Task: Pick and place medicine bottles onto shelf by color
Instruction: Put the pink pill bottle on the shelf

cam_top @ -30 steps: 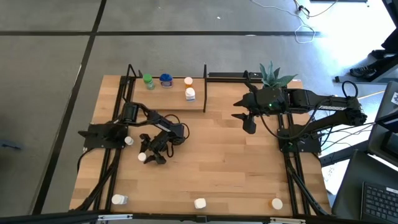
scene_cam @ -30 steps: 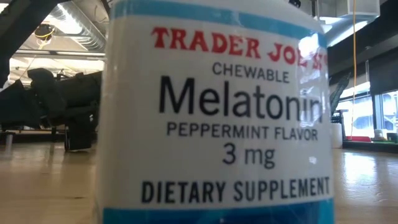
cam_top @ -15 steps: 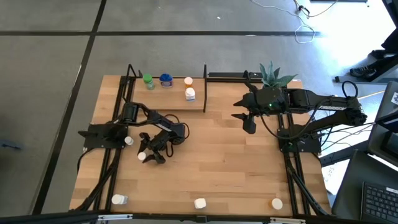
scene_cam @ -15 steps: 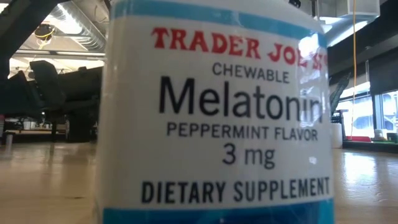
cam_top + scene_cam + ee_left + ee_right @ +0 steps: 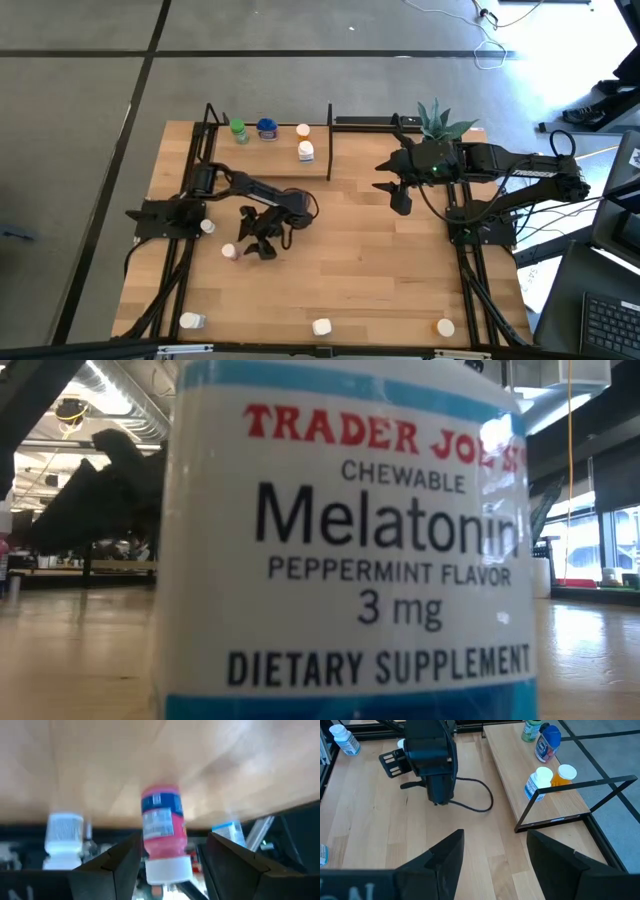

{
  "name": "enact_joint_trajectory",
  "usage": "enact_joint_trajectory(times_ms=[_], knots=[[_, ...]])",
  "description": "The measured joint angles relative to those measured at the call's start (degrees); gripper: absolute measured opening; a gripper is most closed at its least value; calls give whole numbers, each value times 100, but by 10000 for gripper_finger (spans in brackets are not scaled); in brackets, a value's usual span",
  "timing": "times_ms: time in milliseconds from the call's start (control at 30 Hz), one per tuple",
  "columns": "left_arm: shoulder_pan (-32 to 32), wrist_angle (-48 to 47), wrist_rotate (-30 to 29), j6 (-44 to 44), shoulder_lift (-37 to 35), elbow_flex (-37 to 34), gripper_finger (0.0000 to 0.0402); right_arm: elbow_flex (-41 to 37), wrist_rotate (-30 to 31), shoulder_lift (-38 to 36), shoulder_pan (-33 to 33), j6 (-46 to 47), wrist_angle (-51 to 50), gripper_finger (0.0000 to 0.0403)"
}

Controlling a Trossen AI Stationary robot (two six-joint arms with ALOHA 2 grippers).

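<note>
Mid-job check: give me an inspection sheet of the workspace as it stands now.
Surface: light wooden table.
Job's things: four bottles on the black-framed wooden shelf; pink white-capped bottle on the table just beyond the left gripper's fingers; four white bottles loose on the table.
Clutter: potted green plant.
Grippers: left gripper part open, empty, clear of the pink bottle; right gripper open, empty, waiting near the plant.
Cables: black cable behind the left wrist.
Surroundings: grey floor.

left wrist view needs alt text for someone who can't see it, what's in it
A pink medicine bottle with a white cap and blue label stands on the wooden table, seen between the two open dark fingers of the left gripper, which do not touch it. A white bottle stands to one side, and another with a blue band to the other.
</note>
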Motion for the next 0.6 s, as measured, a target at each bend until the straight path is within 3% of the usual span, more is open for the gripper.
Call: enact_joint_trajectory(times_ms=[367, 600], knots=[[73, -66, -654, -431, -395, 770, 218, 0, 2, 0, -2, 2, 2, 218], [116, -18, -1587, -728, -666, 1608, 218, 0, 2, 0, -2, 2, -3, 218]])
